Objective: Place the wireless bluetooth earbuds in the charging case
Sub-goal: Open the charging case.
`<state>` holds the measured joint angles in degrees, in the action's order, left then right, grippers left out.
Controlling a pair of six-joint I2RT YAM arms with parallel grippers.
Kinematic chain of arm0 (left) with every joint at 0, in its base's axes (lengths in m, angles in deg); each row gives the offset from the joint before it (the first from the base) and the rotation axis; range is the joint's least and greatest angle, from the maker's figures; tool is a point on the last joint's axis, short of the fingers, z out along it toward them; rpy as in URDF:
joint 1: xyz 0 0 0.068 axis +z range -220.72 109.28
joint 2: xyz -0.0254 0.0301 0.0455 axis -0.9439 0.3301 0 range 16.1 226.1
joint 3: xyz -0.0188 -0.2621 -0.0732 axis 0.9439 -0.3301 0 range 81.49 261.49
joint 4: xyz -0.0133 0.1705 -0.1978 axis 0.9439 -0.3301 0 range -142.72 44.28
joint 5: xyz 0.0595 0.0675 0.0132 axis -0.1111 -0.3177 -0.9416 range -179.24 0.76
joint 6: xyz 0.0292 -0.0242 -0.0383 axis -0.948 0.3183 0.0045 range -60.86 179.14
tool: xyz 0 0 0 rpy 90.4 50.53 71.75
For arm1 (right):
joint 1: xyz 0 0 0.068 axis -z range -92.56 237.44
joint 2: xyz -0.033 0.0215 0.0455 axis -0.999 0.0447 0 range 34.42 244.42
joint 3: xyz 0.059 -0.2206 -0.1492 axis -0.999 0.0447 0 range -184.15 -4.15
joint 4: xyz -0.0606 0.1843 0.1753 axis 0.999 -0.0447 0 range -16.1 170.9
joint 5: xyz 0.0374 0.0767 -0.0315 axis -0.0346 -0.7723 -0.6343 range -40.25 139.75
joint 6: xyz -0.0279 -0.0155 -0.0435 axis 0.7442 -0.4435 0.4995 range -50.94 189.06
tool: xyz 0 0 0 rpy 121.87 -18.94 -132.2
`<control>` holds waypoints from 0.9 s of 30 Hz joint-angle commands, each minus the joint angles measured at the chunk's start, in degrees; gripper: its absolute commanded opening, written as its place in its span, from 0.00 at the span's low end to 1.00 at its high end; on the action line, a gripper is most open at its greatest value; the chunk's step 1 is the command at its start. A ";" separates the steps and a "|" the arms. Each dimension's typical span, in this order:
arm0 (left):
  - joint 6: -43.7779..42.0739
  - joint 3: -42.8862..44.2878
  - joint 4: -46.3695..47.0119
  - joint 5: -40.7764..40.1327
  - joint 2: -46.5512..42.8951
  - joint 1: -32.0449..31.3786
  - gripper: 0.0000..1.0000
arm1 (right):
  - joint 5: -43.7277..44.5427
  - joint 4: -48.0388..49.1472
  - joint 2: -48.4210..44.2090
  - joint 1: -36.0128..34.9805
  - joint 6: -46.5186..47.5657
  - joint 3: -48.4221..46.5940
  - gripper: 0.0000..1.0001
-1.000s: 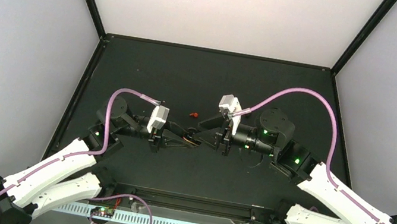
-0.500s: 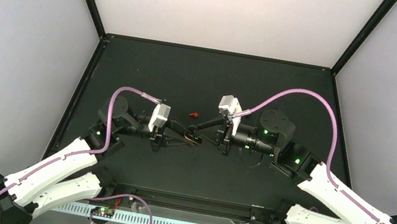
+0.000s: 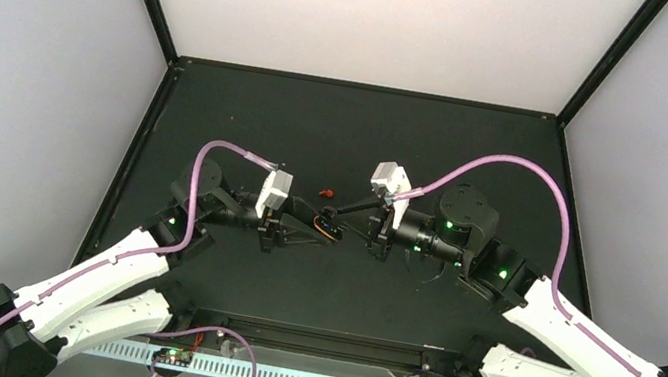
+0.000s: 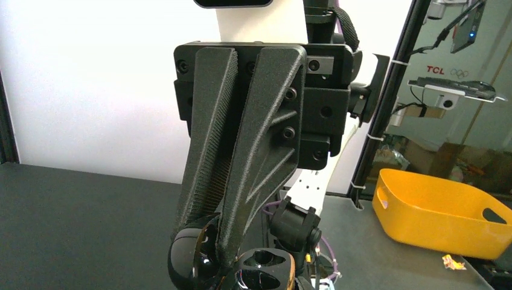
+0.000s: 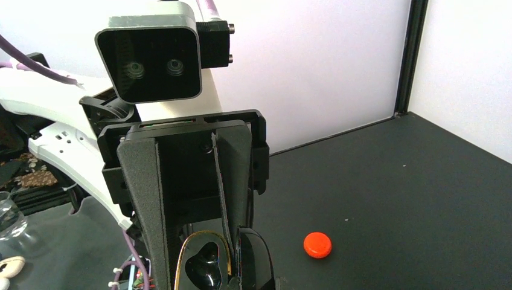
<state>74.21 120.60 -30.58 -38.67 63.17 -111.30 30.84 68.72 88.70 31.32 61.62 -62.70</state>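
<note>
The charging case (image 3: 332, 226) is open and held above the mat between both grippers. In the left wrist view its dark inside with orange rim (image 4: 265, 269) shows two hollow cavities, beside the glossy lid (image 4: 187, 257). My left gripper (image 4: 214, 251) is shut on the case where the lid meets the base. In the right wrist view the case (image 5: 205, 263) sits at my right gripper (image 5: 232, 266), whose fingers stand apart. One red-orange earbud (image 5: 317, 244) lies on the mat, and it also shows in the top view (image 3: 326, 192). The other earbud is out of view.
The black mat (image 3: 349, 130) is bounded by black frame posts and white walls. A yellow bin (image 4: 435, 211) stands beyond the table in the left wrist view. The two arms (image 3: 273, 194) (image 3: 392, 183) meet at mid-table.
Both grippers and the case have shifted a little to the right. The left arm has reached forward. The earbud on the mat has not moved.
</note>
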 commanded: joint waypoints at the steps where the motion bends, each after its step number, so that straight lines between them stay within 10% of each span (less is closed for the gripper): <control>1: -0.42 1.14 2.81 -1.11 0.69 -0.29 0.31 | 2.04 0.40 -0.72 0.31 1.26 0.42 0.04; 27: 0.60 1.05 1.62 -1.74 0.88 -0.38 0.28 | 2.33 0.10 -2.69 0.21 3.68 1.14 0.04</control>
<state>74.38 120.60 -30.26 -40.49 64.22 -111.32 33.13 68.04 86.80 31.32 64.38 -62.39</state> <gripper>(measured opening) 0.300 0.073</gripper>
